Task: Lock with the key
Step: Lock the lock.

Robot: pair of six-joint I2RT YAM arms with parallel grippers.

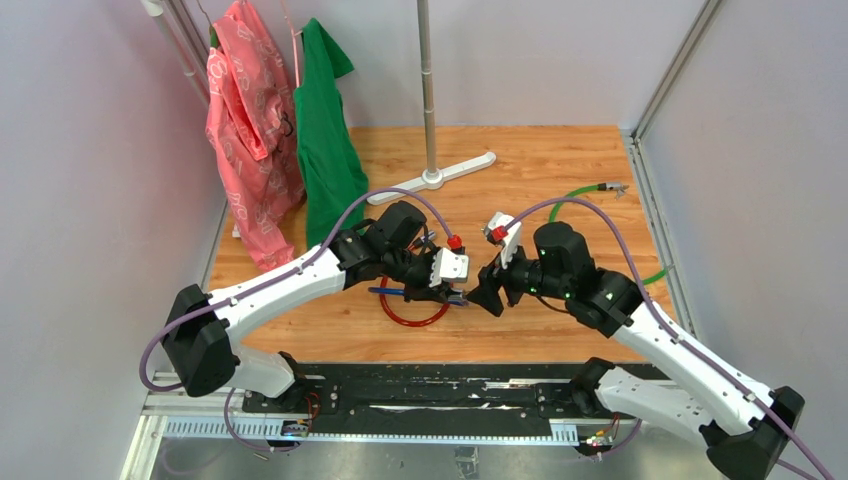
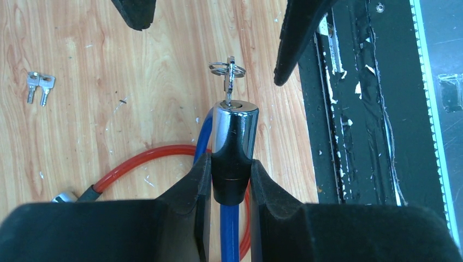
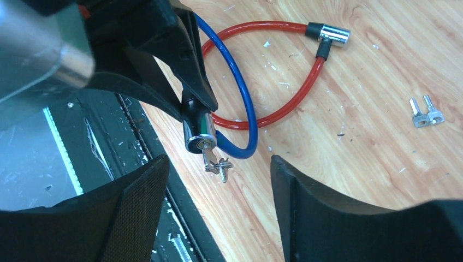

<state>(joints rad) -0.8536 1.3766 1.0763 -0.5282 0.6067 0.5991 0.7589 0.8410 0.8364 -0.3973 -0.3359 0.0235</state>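
– In the end of the chrome lock barrel (image 2: 235, 128) sits the key (image 2: 229, 93): tiny, silvery-grey, with a wire ring (image 2: 227, 69) through its head.
– And the left end effector (image 2: 230, 166)?
– Clamped on the barrel's black collar, holding it off the surface (image 2: 109, 125). The right end effector (image 3: 219, 164) stands wide apart, either side of the key.
– Then centre on the flat head, close gently and twist about the barrel's axis. Don't pinch the ring.
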